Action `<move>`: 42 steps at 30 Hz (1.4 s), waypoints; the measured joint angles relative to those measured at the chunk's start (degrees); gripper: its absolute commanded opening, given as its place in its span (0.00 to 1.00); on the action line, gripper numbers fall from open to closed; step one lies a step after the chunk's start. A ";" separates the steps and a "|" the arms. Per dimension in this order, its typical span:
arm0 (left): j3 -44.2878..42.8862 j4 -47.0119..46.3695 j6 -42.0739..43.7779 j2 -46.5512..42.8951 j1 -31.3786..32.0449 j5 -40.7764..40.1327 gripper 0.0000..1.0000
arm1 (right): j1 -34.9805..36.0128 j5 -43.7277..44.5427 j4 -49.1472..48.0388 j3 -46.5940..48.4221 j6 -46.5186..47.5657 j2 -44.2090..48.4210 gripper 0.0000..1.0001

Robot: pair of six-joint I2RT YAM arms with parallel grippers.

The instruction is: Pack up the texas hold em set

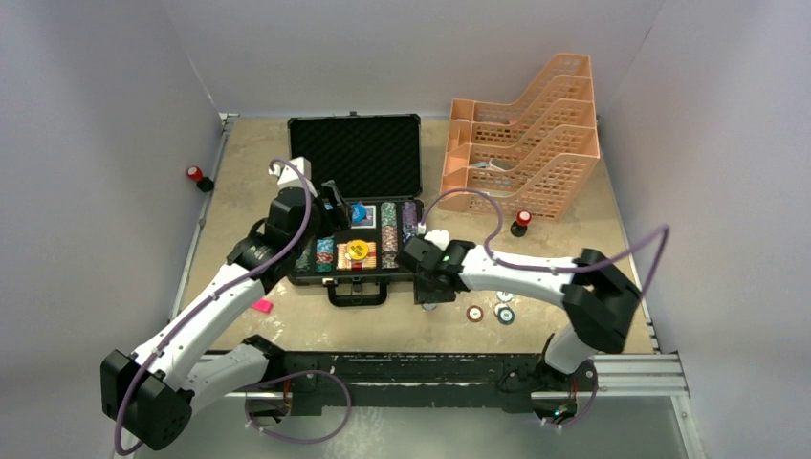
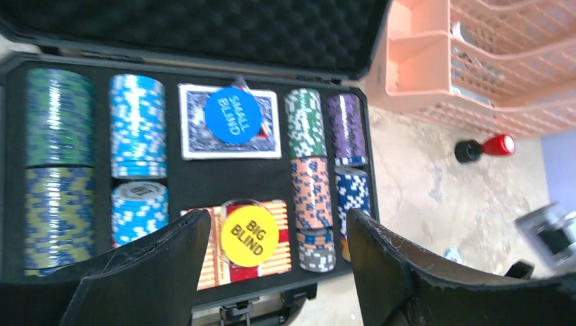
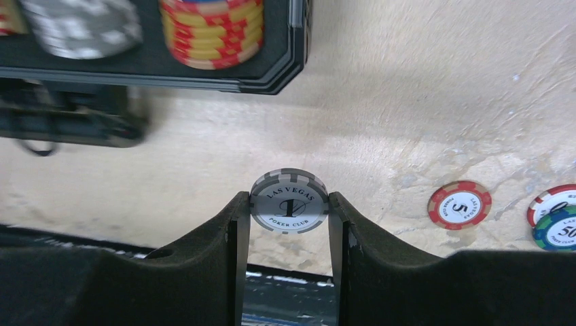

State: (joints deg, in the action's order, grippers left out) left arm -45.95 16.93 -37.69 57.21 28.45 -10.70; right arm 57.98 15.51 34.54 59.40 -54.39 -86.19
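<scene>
The black briefcase (image 1: 356, 158) lies open, nearly full of chips (image 2: 60, 163), card decks (image 2: 193, 132) and blind buttons (image 2: 249, 234); the left gripper (image 2: 277, 219) hangs wide open over it, holding nothing; the right gripper (image 3: 289, 201) pinches a grey chip (image 3: 289, 212) at the case's 4 o'clock; four loose chips (image 1: 504, 312) lie farther that way; the lid is not yet shut.

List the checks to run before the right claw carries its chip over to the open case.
1. Grey chip gripped across its rim by the right claw: ok.
2. Briefcase lid open: ok.
3. Left claw out of the way: not ok, it hangs open over the briefcase.
4. Room beside the grey chip stack: cannot tell.
5. Table free of loose chips: not ok, a red chip and three other chips lie there.
</scene>
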 measured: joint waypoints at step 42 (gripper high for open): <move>20.24 -62.84 -13.03 15.91 18.40 8.96 0.39 | -20.98 -21.59 -26.60 -7.58 -8.22 16.50 0.35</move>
State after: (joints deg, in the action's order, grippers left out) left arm -25.71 -45.91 -50.72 73.12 46.85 -1.74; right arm 36.99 -6.09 7.94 51.81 -62.61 -69.69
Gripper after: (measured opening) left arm 0.490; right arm 0.438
